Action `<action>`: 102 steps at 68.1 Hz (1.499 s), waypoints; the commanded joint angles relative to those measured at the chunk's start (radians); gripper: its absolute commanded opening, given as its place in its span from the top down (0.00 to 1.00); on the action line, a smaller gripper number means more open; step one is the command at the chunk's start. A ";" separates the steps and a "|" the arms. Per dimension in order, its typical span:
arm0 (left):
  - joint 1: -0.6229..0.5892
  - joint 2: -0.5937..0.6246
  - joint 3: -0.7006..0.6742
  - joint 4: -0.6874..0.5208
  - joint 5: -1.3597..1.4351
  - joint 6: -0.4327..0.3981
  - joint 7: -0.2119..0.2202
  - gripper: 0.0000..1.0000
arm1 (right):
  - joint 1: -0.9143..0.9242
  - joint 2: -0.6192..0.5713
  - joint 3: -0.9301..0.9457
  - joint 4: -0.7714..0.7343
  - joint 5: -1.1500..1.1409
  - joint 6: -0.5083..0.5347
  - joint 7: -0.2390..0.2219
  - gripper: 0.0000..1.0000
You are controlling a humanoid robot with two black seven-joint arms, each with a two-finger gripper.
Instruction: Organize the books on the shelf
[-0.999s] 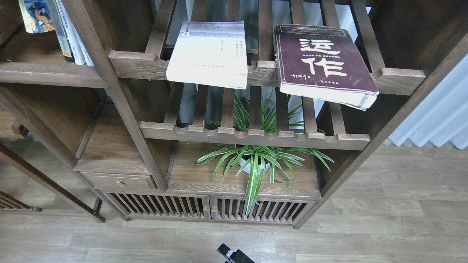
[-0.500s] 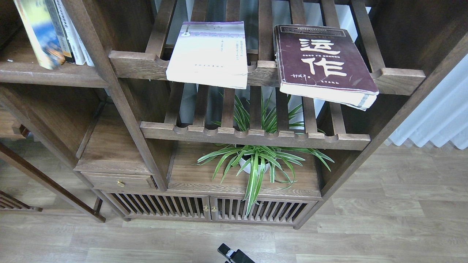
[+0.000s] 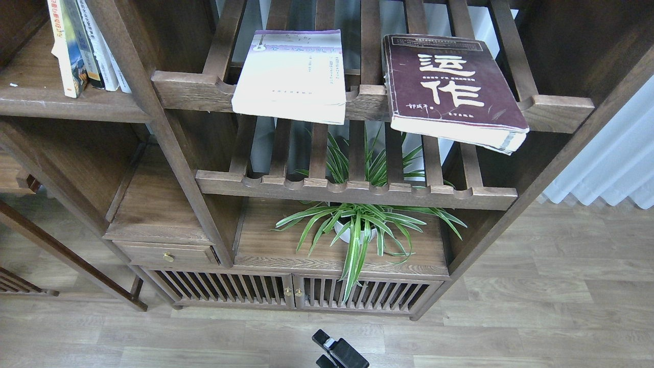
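Big dark wooden bookcase (image 3: 168, 153) fills most of the frame, pale plank floor (image 3: 536, 306) across the bottom and lower right, white curtain (image 3: 608, 163) at the right edge. Upper centre: slatted rack (image 3: 194, 89) w/ scalloped front rail, two bks lying flat on it, well apart. The maroon book (image 3: 449, 87) sits upper right, thick, big cream Chinese characters up, its near edge overhanging the rail, skewed a bit. The white-lavender book (image 3: 294, 76) is upper centre-left, thin, also lying flat and overhanging the rail. Below them a second slatted rack (image 3: 357, 191), and under that a striped spider plant (image 3: 357, 225) in a white pot on the cabinet top, leaves spilling over the slatted doors. Upper left: the solid shelf (image 3: 66, 105), plain front edge, w/ the green-yellow book (image 3: 64, 46) standing upright at the left end of a row, touching the white-spined books (image 3: 102, 46) just to its right. Bottom centre: a small black gripper (image 3: 337, 350) pokes in from the bottom edge; which arm, can't tell, and fingers too dark and end-on to say spread or pressed together. Holding nothing that shows.
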 commanded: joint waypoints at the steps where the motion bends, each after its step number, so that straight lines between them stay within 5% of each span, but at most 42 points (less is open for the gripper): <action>1: 0.094 0.002 -0.033 -0.076 -0.061 0.000 0.002 0.28 | 0.001 0.000 0.022 0.002 0.000 0.000 0.000 0.01; 9: 0.221 0.000 -0.096 -0.190 -0.085 0.000 0.002 0.26 | 0.002 0.000 0.052 0.028 0.000 0.000 0.000 0.01; 59: 0.618 -0.142 -0.145 -0.393 -0.128 0.000 0.000 0.14 | 0.013 0.000 0.235 0.198 0.000 0.000 0.003 0.01; 102: 0.686 -0.199 -0.137 -0.347 -0.125 0.000 0.000 0.09 | 0.005 -0.080 0.423 0.538 -0.009 0.000 -0.002 0.03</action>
